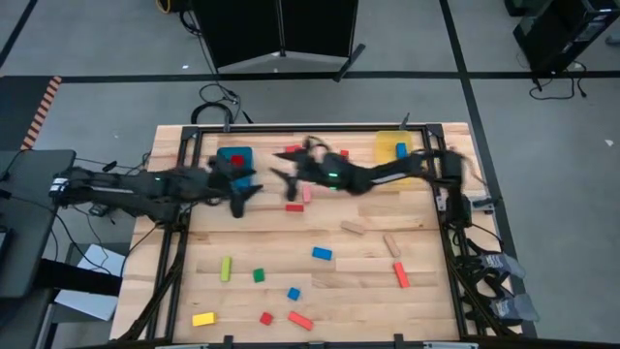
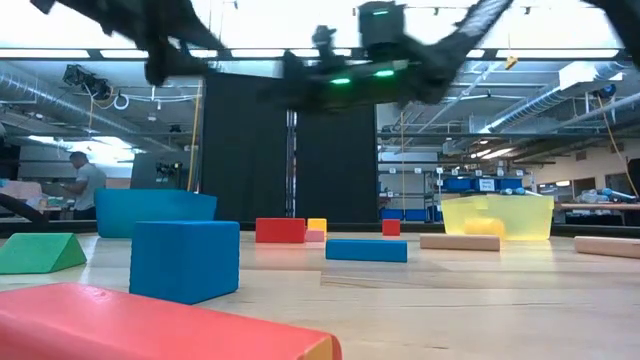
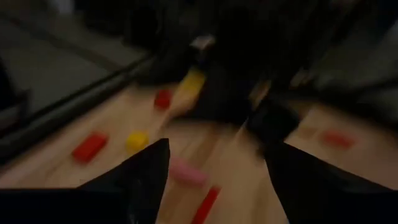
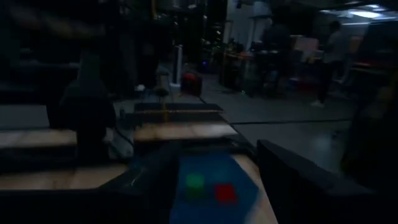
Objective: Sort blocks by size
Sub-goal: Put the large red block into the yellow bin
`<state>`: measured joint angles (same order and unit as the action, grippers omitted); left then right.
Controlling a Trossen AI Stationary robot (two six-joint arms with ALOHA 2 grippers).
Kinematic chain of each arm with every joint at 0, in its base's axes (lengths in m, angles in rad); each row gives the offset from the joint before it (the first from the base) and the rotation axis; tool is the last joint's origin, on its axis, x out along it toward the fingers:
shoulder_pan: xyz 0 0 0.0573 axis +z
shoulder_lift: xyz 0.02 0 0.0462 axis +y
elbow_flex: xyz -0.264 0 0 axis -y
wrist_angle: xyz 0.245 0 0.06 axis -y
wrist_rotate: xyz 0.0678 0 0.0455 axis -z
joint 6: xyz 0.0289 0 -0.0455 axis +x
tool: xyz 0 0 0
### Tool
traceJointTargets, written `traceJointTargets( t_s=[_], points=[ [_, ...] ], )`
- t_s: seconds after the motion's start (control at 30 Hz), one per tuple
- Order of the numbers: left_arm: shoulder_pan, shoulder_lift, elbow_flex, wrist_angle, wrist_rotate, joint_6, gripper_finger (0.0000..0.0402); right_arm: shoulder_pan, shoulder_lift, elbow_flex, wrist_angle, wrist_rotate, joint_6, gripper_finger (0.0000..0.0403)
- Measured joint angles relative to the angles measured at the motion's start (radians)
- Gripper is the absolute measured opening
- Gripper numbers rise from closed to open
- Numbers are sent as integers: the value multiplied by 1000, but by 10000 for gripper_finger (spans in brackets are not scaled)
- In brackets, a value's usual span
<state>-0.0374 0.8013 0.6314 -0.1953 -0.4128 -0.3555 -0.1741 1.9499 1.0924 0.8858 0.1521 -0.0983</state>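
Several small blocks lie flat on the wooden table: a red one (image 1: 294,206) and a pink one (image 1: 306,194) near the middle, two plain wood bars (image 1: 352,228), a blue bar (image 1: 322,254), and more along the near edge. My left gripper (image 1: 247,197) hangs open and empty above the table, just left of the pink and red blocks, which show ahead of it in the left wrist view (image 3: 186,172). My right gripper (image 1: 283,179) is open and empty, raised near the blue bin (image 4: 211,205), which holds a green (image 4: 194,181) and a red block (image 4: 224,191).
The blue bin (image 1: 223,153) stands at the far left of the table, and the yellow translucent bin (image 1: 387,143) with a blue block (image 1: 401,150) at the far right. The two arms meet close together over the table's far middle. People stand in the room beyond.
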Motion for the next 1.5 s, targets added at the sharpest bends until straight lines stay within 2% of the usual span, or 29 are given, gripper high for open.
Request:
traceJointTargets(
  t_s=[0.2, 0.43, 0.67, 0.8, 0.93, 1.03, 1.1, 1.2, 1.3, 1.33, 1.5],
  points=[
    [39, 313, 0, 94, 129, 85, 252, 3, -354, -373, 21, 79, -8, 220],
    [51, 603, 72, 132, 212, 180, 260, 42, -649, -595, 17, 157, -7, 223],
    [51, 785, 178, 118, 233, 264, 290, 72, -768, -651, -33, 169, -11, 218],
    [51, 855, 220, 103, 232, 276, 304, 89, -771, -652, -54, 170, -28, 218],
    [63, 931, 264, 55, 232, 266, 299, 96, -766, -652, -59, 171, -36, 216],
    [79, 980, 289, 33, 237, 240, 273, 96, -767, -652, -54, 172, -36, 215],
    [84, 1002, 306, 40, 242, 222, 241, 98, -769, -652, -58, 172, -36, 215],
    [86, 1005, 318, 32, 250, 221, 167, 106, -778, -652, -59, 172, -41, 215],
    [98, 999, 336, 9, 233, 216, 69, 126, -801, -652, -56, 173, -78, 213],
    [106, 997, 346, 1, 226, 209, 56, 136, -817, -652, -53, 173, -90, 213],
    [123, 995, 442, 19, 250, 194, 64, 193, -936, -652, -51, 196, -147, 209]
  ],
)
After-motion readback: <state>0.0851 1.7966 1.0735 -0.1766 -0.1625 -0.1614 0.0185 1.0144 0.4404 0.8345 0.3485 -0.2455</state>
